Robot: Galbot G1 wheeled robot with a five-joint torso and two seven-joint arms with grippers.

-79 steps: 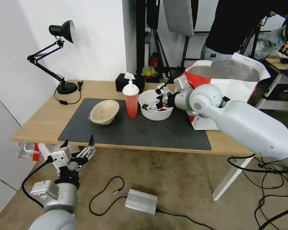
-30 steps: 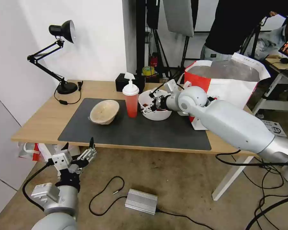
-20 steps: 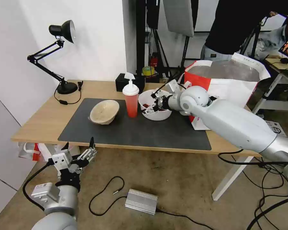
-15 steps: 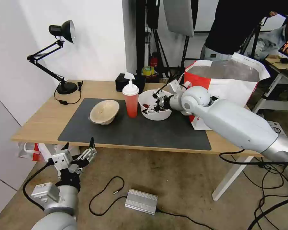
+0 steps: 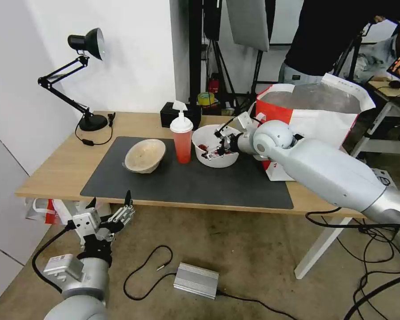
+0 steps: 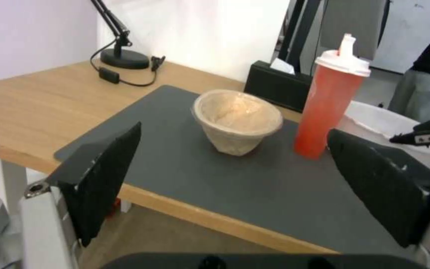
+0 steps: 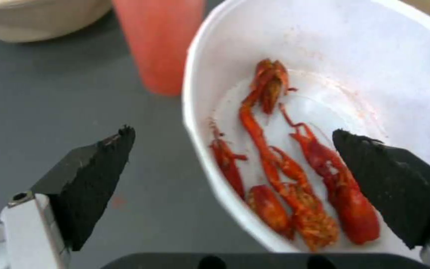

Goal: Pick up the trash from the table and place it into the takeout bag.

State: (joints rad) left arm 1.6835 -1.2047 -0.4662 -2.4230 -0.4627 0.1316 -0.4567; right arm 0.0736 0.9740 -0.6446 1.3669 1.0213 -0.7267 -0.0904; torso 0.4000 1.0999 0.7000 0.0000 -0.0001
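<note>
On the table (image 5: 53, 169) a dark mat (image 5: 186, 182) carries the trash. The white bowl (image 5: 218, 161) holds red scraps (image 7: 284, 175). My right gripper (image 5: 214, 146) is open at its near rim. In the right wrist view that gripper (image 7: 232, 132) straddles the rim of the bowl (image 7: 324, 74), one finger over the mat, the other over the scraps. Left of it stand the red cup (image 5: 182, 144) and the beige bowl (image 5: 144, 155). The takeout bag (image 5: 315, 118) stands open at the right. My left gripper (image 5: 109, 209) hangs open in front of the table's front edge.
A black desk lamp (image 5: 86, 80) stands at the back left and a black tissue box (image 5: 169, 116) sits behind the cup. A person stands behind the bag. Cables and a metal box (image 5: 196, 280) lie on the floor under the table.
My right arm has swung its elbow lower and farther back while the gripper stayed at the white bowl, edging slightly right in the last second. The left arm has barely moved.
</note>
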